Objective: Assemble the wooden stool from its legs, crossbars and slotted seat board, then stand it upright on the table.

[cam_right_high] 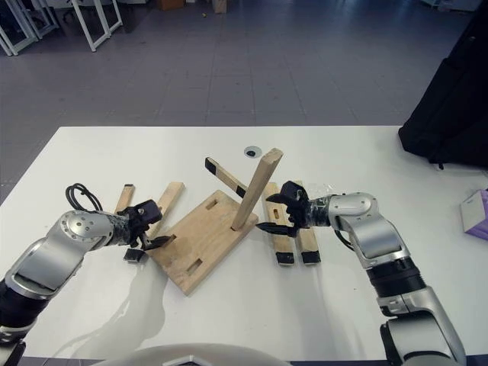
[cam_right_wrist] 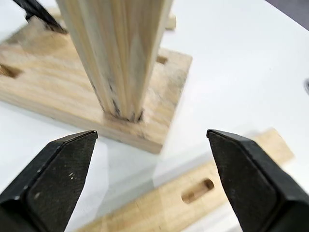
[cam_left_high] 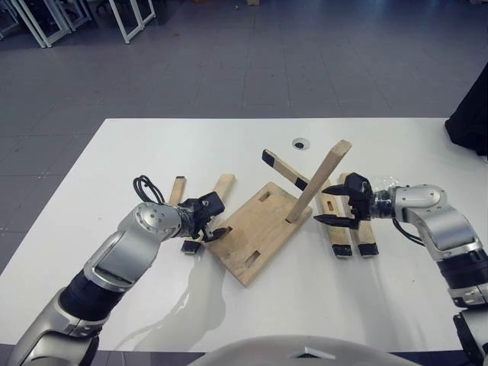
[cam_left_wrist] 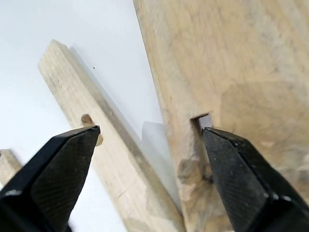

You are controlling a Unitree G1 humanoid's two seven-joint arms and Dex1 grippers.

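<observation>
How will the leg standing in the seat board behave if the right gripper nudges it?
The leg leans in its slot near a corner of the seat board, so it is probably loose and could tip out. It looks like solid wood, so likely stiff. Pushing high would lever it.

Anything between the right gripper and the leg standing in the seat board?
Nothing visible. The right gripper is open and faces the leg, which stands in the seat board. Only open air lies between. A loose slotted piece lies flat beneath the gripper, off the path.
</observation>
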